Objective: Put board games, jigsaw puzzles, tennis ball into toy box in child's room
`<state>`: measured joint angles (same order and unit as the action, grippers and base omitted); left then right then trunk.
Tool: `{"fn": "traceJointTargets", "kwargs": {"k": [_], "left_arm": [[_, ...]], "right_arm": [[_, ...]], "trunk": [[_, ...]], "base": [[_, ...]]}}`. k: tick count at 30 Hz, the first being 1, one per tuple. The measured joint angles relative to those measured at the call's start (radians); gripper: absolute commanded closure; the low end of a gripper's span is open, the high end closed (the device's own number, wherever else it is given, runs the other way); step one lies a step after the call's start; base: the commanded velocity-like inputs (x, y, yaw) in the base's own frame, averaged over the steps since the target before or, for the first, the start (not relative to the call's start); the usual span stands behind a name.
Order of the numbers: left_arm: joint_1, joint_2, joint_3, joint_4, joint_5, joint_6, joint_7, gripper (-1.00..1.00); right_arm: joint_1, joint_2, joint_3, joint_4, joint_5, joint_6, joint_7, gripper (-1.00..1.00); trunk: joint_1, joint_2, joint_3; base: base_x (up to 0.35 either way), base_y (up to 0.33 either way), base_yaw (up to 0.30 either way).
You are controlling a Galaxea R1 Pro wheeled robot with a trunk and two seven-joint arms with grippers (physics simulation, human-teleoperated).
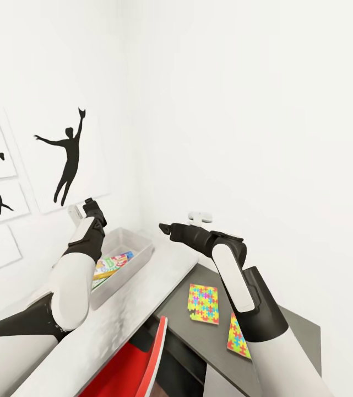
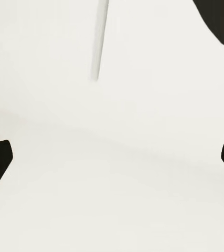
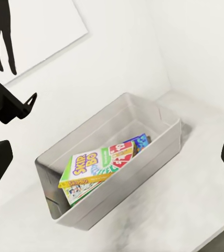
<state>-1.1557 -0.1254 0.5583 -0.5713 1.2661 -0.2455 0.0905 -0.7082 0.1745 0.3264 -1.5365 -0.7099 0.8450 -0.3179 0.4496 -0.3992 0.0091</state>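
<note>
The red chair [image 1: 137, 364] sits at six o'clock, two puzzles [image 1: 204, 303] lie at five o'clock, games [image 3: 98, 165] fill the bin [image 1: 137, 259] at seven; with my right gripper [image 1: 164, 229] and left gripper [image 2: 112, 157] both spread empty, I judge a puzzle pickup comes next.

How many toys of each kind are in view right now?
Board games in the toy box: 3, a Skip-Bo box, another under it and a blue one at the far end.
Jigsaw puzzles: 2, one and a second, both on the dark surface.
Total: 5
</note>
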Motion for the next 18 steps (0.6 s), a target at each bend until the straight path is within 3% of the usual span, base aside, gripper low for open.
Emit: {"fn": "traceJointTargets", "kwargs": {"k": [8,18], "left_arm": [[0.004,0.002,0.000,-0.002,-0.002,0.009,0.000,-1.00],[0.008,0.002,0.000,-0.003,-0.005,0.041,-0.001,-1.00]], "right_arm": [[0.000,0.000,-0.001,0.004,0.000,0.000,0.000,-1.00],[0.000,0.000,-0.002,0.005,0.001,0.000,0.000,-1.00]], "trunk": [[0.000,0.000,0.001],[0.000,0.000,0.005]], "base": [[0.000,0.000,0.037],[0.000,0.000,0.240]]}}
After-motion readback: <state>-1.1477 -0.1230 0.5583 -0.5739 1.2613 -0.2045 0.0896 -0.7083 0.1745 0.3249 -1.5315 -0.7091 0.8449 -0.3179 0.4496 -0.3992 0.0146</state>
